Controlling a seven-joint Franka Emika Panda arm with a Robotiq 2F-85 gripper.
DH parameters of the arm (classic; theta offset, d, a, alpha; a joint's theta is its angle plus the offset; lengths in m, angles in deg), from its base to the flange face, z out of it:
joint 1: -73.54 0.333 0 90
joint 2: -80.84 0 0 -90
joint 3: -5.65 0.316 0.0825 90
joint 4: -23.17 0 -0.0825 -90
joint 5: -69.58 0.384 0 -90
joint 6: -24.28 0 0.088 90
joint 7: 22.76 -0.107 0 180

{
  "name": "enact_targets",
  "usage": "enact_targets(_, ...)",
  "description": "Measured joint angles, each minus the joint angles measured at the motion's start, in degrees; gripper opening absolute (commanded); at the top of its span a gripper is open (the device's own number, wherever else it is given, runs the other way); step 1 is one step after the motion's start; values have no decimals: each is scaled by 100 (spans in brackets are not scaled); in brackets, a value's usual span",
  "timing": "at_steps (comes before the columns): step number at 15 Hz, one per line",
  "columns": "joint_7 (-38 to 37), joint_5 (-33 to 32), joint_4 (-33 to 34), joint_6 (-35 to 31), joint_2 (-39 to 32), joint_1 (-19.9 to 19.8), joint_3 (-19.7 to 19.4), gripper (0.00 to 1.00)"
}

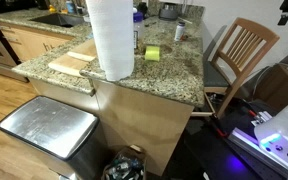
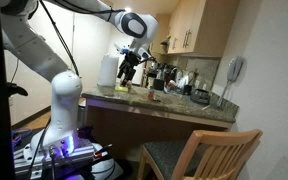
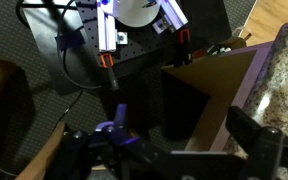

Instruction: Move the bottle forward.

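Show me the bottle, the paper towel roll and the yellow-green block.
bottle [image 1: 179, 32]: in an exterior view, its middle.
paper towel roll [image 1: 111, 38]: in an exterior view, its side.
yellow-green block [image 1: 152, 53]: in an exterior view, its top.

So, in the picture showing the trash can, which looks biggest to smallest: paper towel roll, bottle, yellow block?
Largest: paper towel roll, though nearest the camera.
Then bottle and yellow block: about alike, not ranked.

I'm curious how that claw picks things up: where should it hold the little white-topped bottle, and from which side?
Probably the slim body, just under the white top, coming straight down from above. The bottle appears to stand upright on the counter. It looks narrow enough for the open gripper to straddle, and nothing covers its top.
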Motion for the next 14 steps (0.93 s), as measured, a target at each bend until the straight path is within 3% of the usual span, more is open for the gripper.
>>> enact_targets(3,49,-17,0,20,0,-3,17,100)
enact_targets(7,782,-456,0,-25,1,47,40,100)
enact_targets(10,1230,-601,-13,-415,15,106,25,100)
enact_targets(14,1194,-146,-24,-1129,243,178,79,100)
